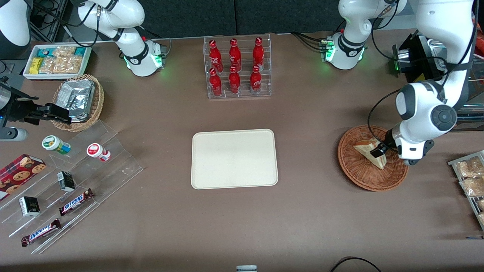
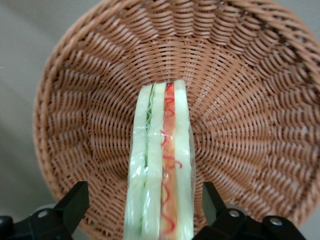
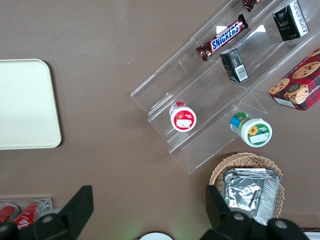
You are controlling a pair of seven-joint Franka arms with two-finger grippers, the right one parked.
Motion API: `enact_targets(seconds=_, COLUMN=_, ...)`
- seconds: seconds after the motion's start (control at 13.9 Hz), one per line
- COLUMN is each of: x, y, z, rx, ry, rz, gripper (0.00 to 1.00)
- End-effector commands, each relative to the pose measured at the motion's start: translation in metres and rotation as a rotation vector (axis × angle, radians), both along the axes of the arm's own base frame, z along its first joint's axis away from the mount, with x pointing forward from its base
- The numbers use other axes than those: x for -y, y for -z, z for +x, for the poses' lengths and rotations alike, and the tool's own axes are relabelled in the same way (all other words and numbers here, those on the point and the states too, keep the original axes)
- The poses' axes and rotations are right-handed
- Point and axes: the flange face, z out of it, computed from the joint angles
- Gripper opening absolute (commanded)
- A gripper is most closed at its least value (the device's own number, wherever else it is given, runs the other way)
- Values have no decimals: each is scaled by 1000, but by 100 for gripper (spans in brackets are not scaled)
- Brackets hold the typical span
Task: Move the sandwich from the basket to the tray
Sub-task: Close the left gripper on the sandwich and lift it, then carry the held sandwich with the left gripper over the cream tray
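Above round reddish-brown wicker basket [image 2: 240, 100], gripper [image 2: 145, 210] fingers spread apart, straddling wrapped triangular white-bread sandwich [image 2: 160, 180] lying in it; slick wrap may slip on closing; cream rectangular tray [image 1: 234, 158] sits well apart

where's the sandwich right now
The sandwich lies in the reddish-brown basket toward the working arm's end of the table. The gripper is above it, open, one finger on each side.
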Motion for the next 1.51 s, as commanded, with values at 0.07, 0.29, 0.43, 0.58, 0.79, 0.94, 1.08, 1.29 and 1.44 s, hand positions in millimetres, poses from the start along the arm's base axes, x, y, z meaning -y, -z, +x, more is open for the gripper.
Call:
enact_targets(seconds=0.07, x=-1, y=29, z=3, rx=-3, ry=-20, rz=12, gripper=96)
enact_targets(seconds=0.29, x=1, y=30, z=5, rx=5, ry=-18, rz=12, gripper=30)
enact_targets(seconds=0.43, x=1, y=21, z=8, rx=17, ry=-17, rz=12, gripper=12)
enact_targets(seconds=0.58, x=1, y=-7, z=20, rx=29, ry=-15, rz=13, gripper=9)
enact_targets(seconds=0.79, x=9, y=-72, z=45, rx=-29, ry=0, rz=12, gripper=9)
enact_targets(seconds=0.94, x=26, y=-113, z=62, rx=-35, ry=25, rz=11, gripper=8)
enact_targets(seconds=1.08, x=45, y=-147, z=71, rx=-48, ry=49, rz=10, gripper=9)
enact_targets(seconds=1.29, x=102, y=-180, z=69, rx=-79, ry=133, rz=5, gripper=9)
enact_targets(seconds=1.44, x=154, y=-201, z=63, rx=-93, ry=211, rz=6, gripper=10)
